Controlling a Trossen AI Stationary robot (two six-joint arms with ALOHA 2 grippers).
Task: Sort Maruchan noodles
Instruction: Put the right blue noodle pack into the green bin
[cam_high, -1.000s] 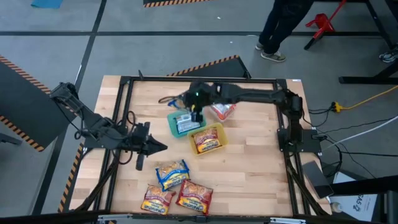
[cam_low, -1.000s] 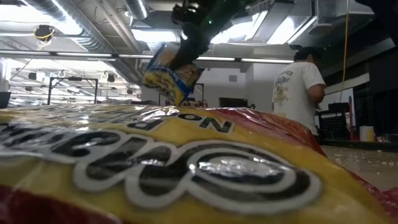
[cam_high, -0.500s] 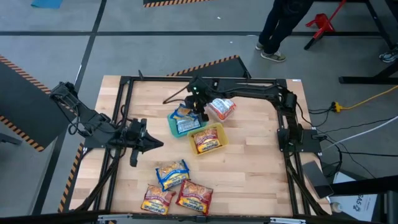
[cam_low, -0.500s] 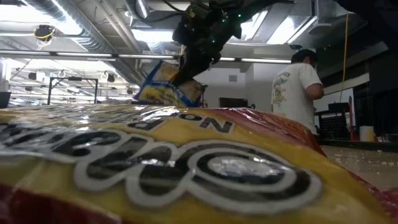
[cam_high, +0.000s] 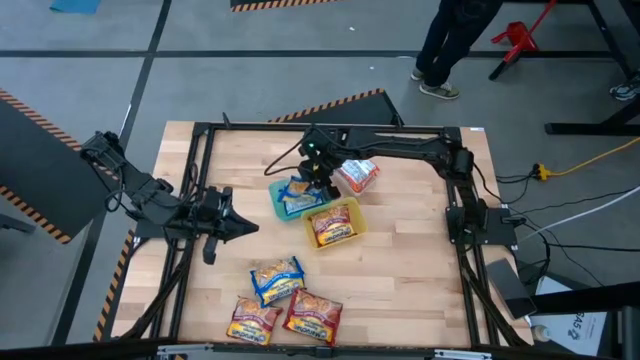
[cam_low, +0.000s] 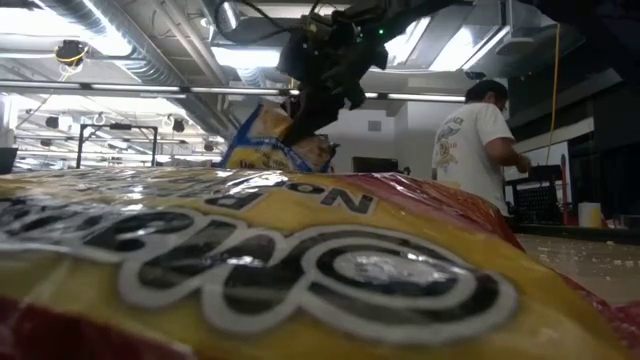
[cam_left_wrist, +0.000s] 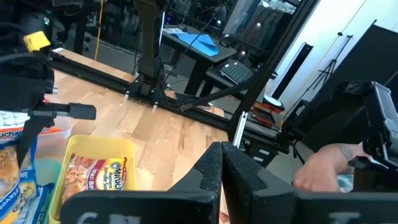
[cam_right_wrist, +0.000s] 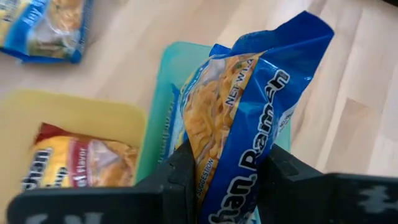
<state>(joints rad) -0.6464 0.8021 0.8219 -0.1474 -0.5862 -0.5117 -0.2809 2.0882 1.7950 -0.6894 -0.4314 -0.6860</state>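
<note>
My right gripper (cam_high: 318, 176) hangs over the teal container (cam_high: 282, 206) in the table's far middle, shut on a blue-and-yellow noodle packet (cam_high: 297, 188). The low view shows that gripper (cam_low: 322, 92) with the packet (cam_low: 272, 142) below it. The yellow container (cam_high: 335, 222) beside it holds an orange packet lying flat. A red-and-white packet (cam_high: 357, 176) lies just right of the gripper. Three more packets (cam_high: 277, 280) lie flat near the table's near edge. My left gripper (cam_high: 238, 226) waits shut at the left, touching nothing. My right gripper pinches the blue packet between its two fingers (cam_right_wrist: 180, 174) at the packet's upper end (cam_right_wrist: 217, 163), coming from above. The packet hangs tilted below the fingers, its lower end (cam_right_wrist: 292, 37) over the teal container (cam_right_wrist: 163, 93). Whether that end touches the container, I cannot tell.
An orange-and-yellow packet (cam_low: 300, 270) lies right against the low camera and fills most of that view. A black frame (cam_high: 330, 128) runs round the table. A person (cam_low: 475, 140) stands beyond the far edge. Bare wood (cam_high: 410, 260) lies right of the containers.
My right gripper has come down toward the teal container, and the blue packet has sunk with it and tipped further over. My left gripper has drawn back a little toward the table's left edge.
</note>
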